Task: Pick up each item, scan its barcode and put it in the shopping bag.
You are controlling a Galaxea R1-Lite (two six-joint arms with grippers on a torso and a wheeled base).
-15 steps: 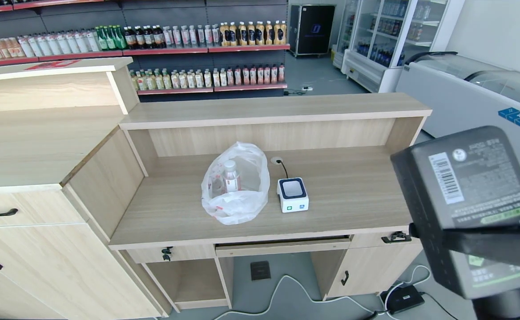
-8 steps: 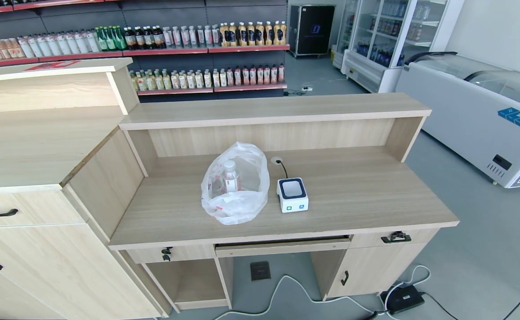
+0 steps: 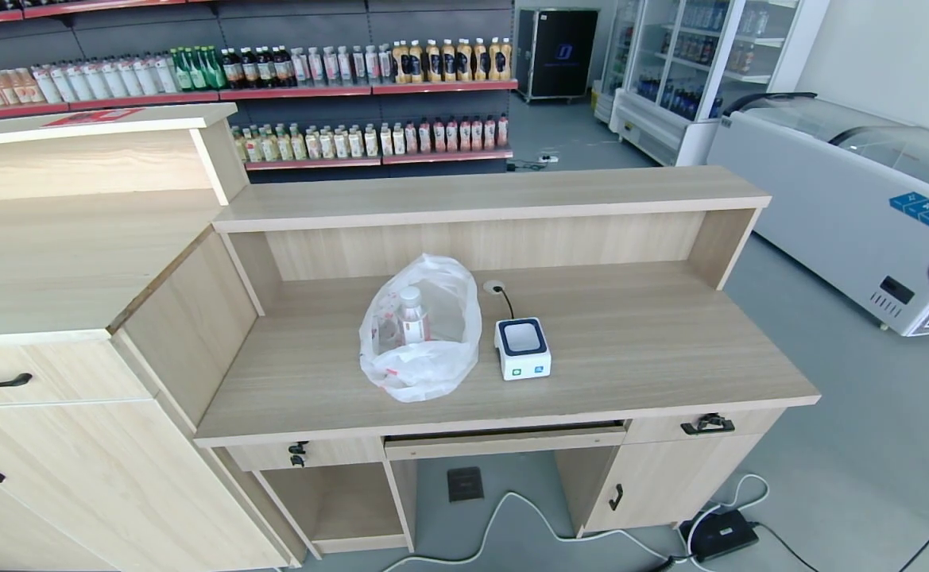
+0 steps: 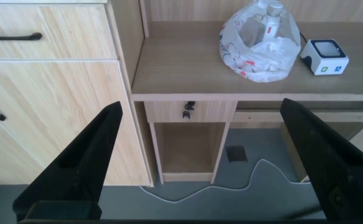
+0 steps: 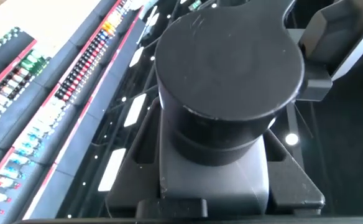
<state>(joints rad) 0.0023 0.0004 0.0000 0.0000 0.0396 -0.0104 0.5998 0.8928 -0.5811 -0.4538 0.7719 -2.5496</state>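
Well short of counter (image 4: 181,70) — left tool (image 4: 201,111) wide.

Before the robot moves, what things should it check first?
1. Bag sitting on the counter: ok.
2. Bottle inside the bag, upright: ok.
3. Scanner beside the bag, top uncovered: ok.
4. Cable running behind the scanner, away from the bag: ok.
5. Left gripper with jaws open and empty: ok.
6. Which item comes next: cannot tell.
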